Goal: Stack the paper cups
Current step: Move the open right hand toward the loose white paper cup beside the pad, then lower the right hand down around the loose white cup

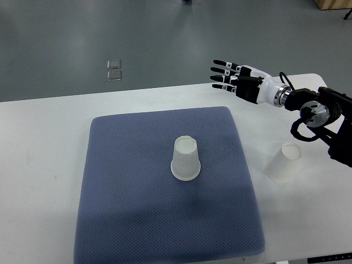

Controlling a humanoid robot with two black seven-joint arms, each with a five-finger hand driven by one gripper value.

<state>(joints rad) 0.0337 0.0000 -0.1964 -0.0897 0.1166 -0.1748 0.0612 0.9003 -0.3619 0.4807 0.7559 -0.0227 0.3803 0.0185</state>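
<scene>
While the right arm (316,113) reaches in from the right edge of the top view, its right hand (237,81) sits above the far edge of the white table (44,143), fingers (220,70) spread straight and pointing toward the picture's left, holding nothing. Hand is clear of both cups and well apart from them.

Nearest to the hand's arm: a second paper cup (284,162), standing inverted on bare table just off the right edge of the blue-grey mat (132,209), tilted slightly in view, below the forearm's black joint housing. It touches neither mat nor arm as far as can be seen.

Further out: a paper cup (185,158) stands inverted, base up, wide rim down, near the middle of the mat. The two cups are apart, not stacked.

Beyond the table's far edge, two small clear square items (114,70) lie on the grey floor (66,38). Left arm does not show.
</scene>
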